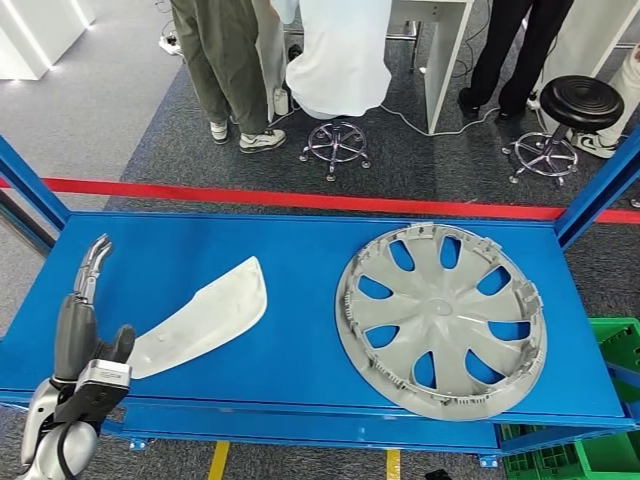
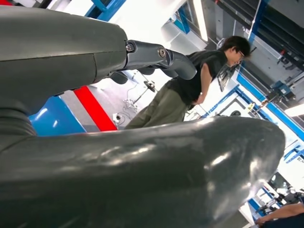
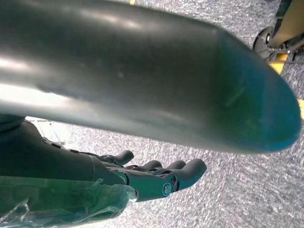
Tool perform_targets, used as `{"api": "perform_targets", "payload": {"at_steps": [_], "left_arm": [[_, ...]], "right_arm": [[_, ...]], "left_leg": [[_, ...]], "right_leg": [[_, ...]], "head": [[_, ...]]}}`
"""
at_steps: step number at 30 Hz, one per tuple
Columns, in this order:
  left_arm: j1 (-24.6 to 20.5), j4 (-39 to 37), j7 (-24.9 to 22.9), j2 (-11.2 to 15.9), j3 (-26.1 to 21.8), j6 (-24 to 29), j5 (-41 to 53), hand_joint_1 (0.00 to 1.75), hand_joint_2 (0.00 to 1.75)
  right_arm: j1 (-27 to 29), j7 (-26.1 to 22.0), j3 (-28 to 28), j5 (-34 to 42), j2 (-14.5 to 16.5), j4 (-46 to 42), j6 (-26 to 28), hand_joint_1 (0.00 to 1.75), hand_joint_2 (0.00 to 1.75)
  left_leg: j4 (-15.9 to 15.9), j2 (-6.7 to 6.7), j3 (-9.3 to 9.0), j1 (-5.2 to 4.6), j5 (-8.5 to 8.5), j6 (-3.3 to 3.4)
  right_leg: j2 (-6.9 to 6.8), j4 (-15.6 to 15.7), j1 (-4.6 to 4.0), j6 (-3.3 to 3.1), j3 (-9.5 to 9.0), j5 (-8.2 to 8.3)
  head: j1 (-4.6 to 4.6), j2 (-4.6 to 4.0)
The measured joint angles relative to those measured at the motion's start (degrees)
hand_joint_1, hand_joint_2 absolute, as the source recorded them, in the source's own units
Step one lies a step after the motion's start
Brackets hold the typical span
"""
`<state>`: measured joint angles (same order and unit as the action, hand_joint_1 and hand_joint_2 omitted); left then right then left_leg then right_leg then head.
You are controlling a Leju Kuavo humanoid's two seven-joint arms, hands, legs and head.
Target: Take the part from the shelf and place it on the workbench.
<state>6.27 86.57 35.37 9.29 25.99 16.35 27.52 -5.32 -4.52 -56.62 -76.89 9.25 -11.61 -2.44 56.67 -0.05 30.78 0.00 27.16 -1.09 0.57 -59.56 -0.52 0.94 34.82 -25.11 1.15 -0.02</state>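
Stage: early, nothing lifted yet, I judge.
Part: the pale curved panel [image 1: 205, 315] lies flat on the blue shelf [image 1: 302, 260], beside the wheel cover [image 1: 441, 318].
My left hand [image 1: 84, 330]: fingers [image 1: 92, 262] spread wide, empty, at the panel's near end.
My right hand [image 3: 150, 175]: fingers loosely extended over the floor, holding nothing.
Left: grasp, lift, carry to the counter.

Trim panel [image 1: 204, 317] left of wheel cover [image 1: 441, 318] on shelf [image 1: 302, 260]

left hand [image 1: 84, 325] open, right hand [image 3: 150, 173] seemingly open
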Motion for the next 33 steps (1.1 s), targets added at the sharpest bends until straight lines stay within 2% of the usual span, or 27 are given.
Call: {"api": "perform_targets", "payload": {"at_steps": [10,14,21,27,33], "left_arm": [[-0.01,-0.02,-0.27,0.02,0.00,-0.09,0.02,0.00,0.00],[-0.32,-0.50,-2.28,0.16,0.13,-1.98,0.76,0.00,1.75],[-2.39,-2.71,-3.82,1.40,2.67,-6.94,5.39,0.00,1.75],[-5.01,-6.11,-2.90,3.06,8.32,-18.62,4.71,0.00,1.75],[-6.50,-9.11,-2.36,3.68,12.51,-18.53,4.20,0.00,1.75]], "right_arm": [[0.01,0.01,0.01,0.00,0.00,0.01,0.00,0.00,0.00],[-0.01,0.20,0.04,-0.01,0.00,0.02,-0.01,0.00,0.00],[-0.19,0.62,0.40,-0.26,0.00,0.00,-0.23,0.00,0.00],[-0.52,1.62,0.79,0.06,0.00,0.01,-0.25,0.00,0.00],[-0.56,1.75,1.00,0.11,0.00,0.00,-0.18,0.00,0.00]], "left_leg": [[0.00,0.00,-0.05,-0.02,0.00,-0.01],[0.00,0.00,-0.05,-0.02,0.00,-0.01],[0.00,0.00,-0.06,-0.02,0.00,-0.01],[0.00,0.00,-0.08,-0.03,0.00,-0.01],[0.00,0.01,-0.09,-0.03,0.01,-0.01]], "right_leg": [[-0.01,0.16,0.03,0.04,-0.15,0.04],[-0.01,0.17,0.03,0.04,-0.16,0.04],[-0.01,0.17,0.03,0.04,-0.16,0.04],[-0.02,0.17,0.03,0.03,-0.18,0.04],[0.01,0.17,0.04,0.03,-0.18,0.04]], "head": [[-0.01,0.00],[-0.01,-0.01],[-0.01,-0.01],[-0.01,-0.01],[0.00,-0.01]]}}
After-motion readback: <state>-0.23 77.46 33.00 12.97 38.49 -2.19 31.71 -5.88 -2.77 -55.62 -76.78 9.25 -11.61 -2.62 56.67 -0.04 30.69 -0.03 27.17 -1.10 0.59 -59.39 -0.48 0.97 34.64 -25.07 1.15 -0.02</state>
